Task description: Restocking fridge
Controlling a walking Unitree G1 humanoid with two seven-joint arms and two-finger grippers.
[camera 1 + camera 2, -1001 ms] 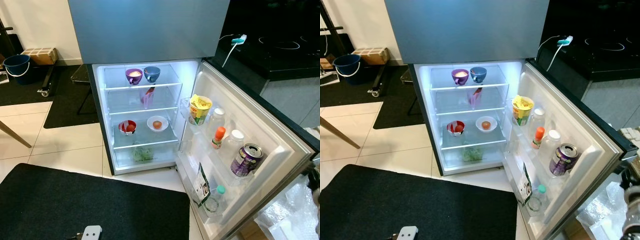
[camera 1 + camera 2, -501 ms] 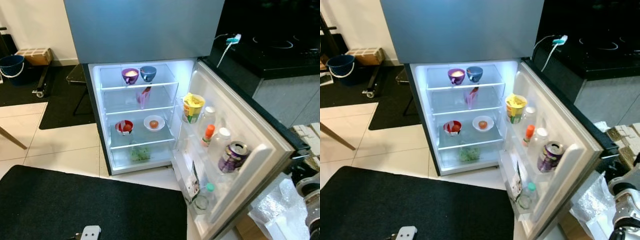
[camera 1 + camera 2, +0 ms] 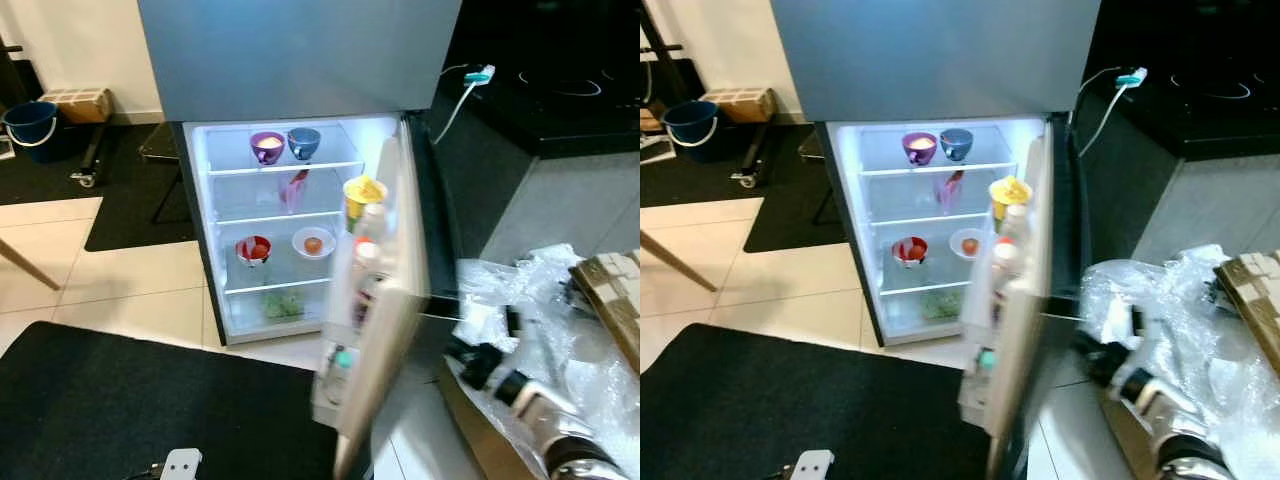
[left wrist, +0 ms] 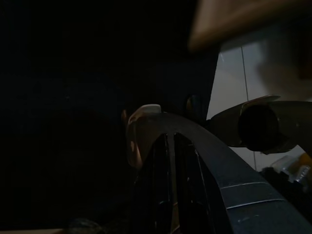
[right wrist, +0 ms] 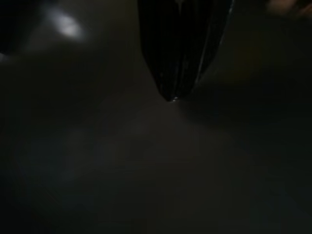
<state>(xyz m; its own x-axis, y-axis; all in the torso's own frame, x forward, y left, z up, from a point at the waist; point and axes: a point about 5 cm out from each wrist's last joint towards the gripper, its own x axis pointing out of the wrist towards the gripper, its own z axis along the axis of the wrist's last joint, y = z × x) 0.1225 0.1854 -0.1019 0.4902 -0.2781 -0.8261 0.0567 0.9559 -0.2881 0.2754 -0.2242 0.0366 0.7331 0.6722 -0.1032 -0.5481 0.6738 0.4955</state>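
The fridge's lower door (image 3: 388, 300) stands half shut, edge-on to me. Its racks hold a yellow noodle cup (image 3: 364, 196) and bottles (image 3: 358, 262). My right gripper (image 3: 462, 352) is at the door's outer face, its black fingers (image 5: 173, 73) pressed together and shut on nothing. On the lit shelves sit a purple cup (image 3: 267, 147), a blue cup (image 3: 304, 143), a pink carton (image 3: 295, 190), a red-and-white bowl (image 3: 253, 249), a plate with an orange fruit (image 3: 313, 242) and greens (image 3: 280, 303). My left gripper (image 4: 170, 161) hangs idle in the dark, fingers together.
A crumpled clear plastic bag (image 3: 560, 320) and a brown box (image 3: 612, 290) lie at the right, behind my right arm. A black mat (image 3: 130, 400) covers the floor in front. A blue bucket (image 3: 28, 122) stands far left. A black counter (image 3: 560, 100) adjoins the fridge.
The fridge door has swung from wide open to about half shut. My right arm has come in from the right edge, following the door's outer side.
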